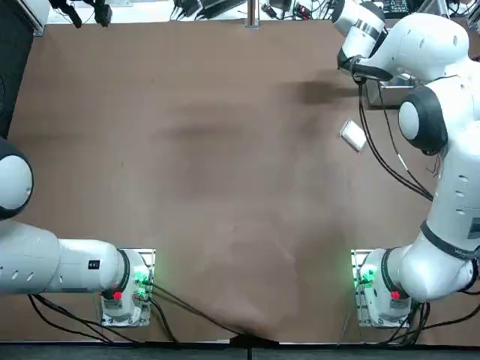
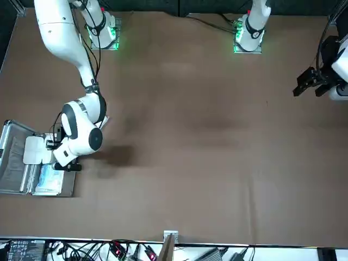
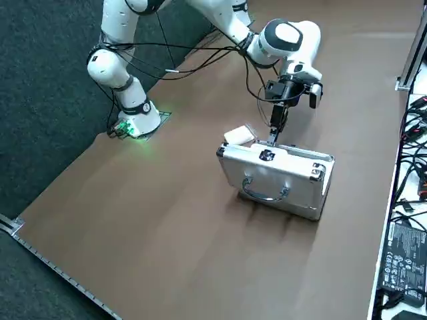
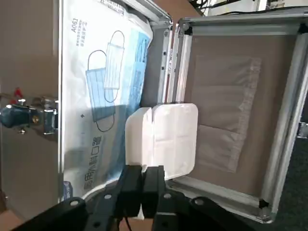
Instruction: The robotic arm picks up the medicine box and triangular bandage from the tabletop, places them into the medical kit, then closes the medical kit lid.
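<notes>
Right end effector (image 4: pixel 146 174) closed on white bandage packet (image 4: pixel 175 137), above open metal case (image 3: pixel 277 177); lid (image 2: pixel 12 168) open. White carton (image 3: pixel 239 135) on surface (image 3: pixel 167 220) near case.

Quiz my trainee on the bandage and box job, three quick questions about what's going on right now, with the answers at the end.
1. Multiple choice: what lies on the table beside the kit?
A) the mask packet
B) the box
C) the bandage

2. True or false: the lid is open.

3. Fill in: the right gripper, above the kit, is shut on the ____.

Key: 1. B; 2. True; 3. bandage.
</notes>
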Action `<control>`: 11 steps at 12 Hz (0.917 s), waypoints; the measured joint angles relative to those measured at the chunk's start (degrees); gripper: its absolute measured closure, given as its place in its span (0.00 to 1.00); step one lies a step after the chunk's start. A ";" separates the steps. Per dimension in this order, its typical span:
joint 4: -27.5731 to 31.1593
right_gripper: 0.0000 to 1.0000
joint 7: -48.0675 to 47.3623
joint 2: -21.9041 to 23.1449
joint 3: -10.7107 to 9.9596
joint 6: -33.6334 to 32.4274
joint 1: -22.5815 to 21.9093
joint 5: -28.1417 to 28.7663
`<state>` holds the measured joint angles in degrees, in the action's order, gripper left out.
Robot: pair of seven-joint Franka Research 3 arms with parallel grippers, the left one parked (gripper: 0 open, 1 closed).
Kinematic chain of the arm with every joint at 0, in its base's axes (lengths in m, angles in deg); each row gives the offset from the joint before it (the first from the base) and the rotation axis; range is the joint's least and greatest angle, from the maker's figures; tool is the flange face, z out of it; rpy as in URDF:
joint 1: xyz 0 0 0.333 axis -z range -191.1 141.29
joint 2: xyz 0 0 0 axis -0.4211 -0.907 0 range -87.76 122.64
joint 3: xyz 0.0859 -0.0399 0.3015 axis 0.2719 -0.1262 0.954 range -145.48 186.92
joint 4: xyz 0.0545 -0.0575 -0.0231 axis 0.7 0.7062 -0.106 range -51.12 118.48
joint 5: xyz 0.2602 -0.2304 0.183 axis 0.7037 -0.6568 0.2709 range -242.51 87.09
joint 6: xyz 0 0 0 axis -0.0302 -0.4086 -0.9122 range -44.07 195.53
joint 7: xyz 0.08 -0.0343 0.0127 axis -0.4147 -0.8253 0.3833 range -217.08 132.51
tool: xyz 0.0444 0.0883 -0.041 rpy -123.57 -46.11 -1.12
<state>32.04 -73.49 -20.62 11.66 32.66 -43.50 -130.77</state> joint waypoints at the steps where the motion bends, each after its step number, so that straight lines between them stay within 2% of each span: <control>1: 0.04 0.95 0.00 -0.08 0.00 0.39 0.25 0.02; 10: 0.07 0.94 -2.46 -1.25 -0.01 1.82 1.33 -0.01; 11: 0.07 0.88 -2.51 -1.25 -0.01 1.82 1.37 -0.03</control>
<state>32.10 -76.00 -21.86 11.64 34.48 -42.14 -130.79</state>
